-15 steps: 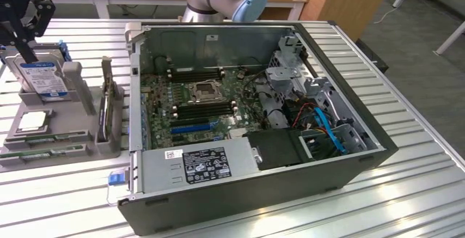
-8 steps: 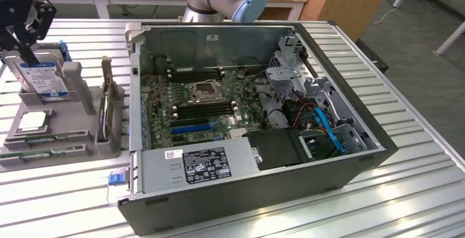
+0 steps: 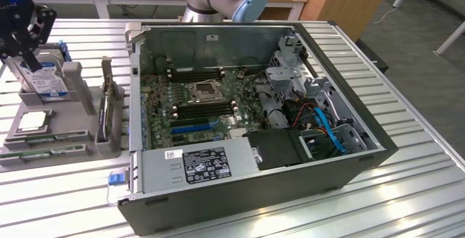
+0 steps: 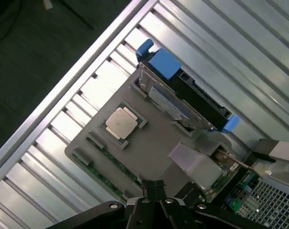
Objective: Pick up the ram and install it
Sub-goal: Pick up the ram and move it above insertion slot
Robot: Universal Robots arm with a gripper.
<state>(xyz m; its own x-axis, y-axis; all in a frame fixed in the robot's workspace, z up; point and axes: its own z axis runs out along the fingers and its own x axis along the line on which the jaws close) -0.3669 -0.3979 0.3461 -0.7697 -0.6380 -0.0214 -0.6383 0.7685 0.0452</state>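
Task barely started: jaws were shut, holding nothing, above grey plastic parts stand [image 3: 69, 124] on slatted metal table [image 3: 58, 189]. Long thin green RAM stick [image 3: 45, 138] lay in stand's front slot w/ its twin, untouched; not yet installed in open black PC case [image 3: 291, 194].

No text on the power supply [image 3: 190, 164] labels is legible.
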